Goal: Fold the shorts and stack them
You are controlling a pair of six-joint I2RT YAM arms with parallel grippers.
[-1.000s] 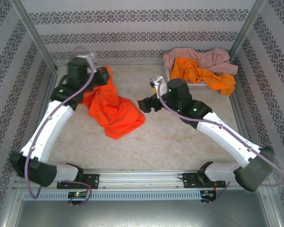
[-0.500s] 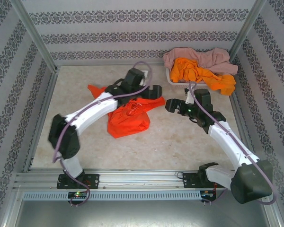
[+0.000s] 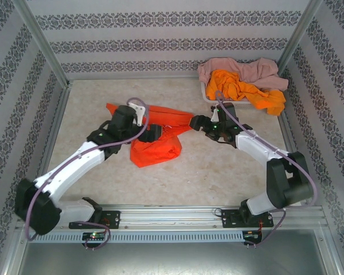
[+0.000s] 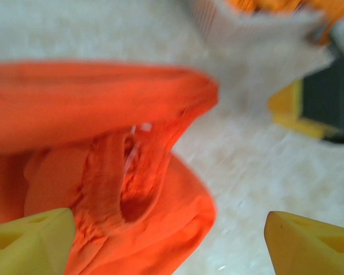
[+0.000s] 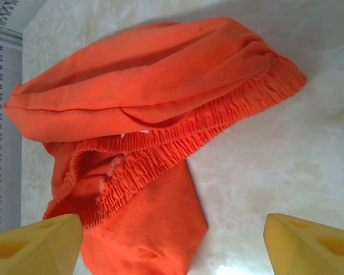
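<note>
Your left gripper is moving well above the orange shorts, which lie crumpled in the middle of the table. In the left wrist view its yellow fingers sit in the bottom corners, spread wide with nothing pinched. The cloth lies below them, blurred.

The shorts are not folded flat. One long band of cloth runs across the far side, from left to right. A bunched lump sits nearer you, under the left gripper. In the right wrist view you can see the gathered waist curling through the middle of the heap, with a speck of white in its folds.

Your right gripper is at the right tip of that long band. You cannot tell from above whether it touches the cloth. Its own fingers also stand far apart in the right wrist view, holding nothing, with the shorts spread out under the camera.

Further right, in the far corner, is the basket. The second orange pair is heaped in it and spills over its right side. The pink pair is draped behind and over that, apart from the shorts on the table.
</note>
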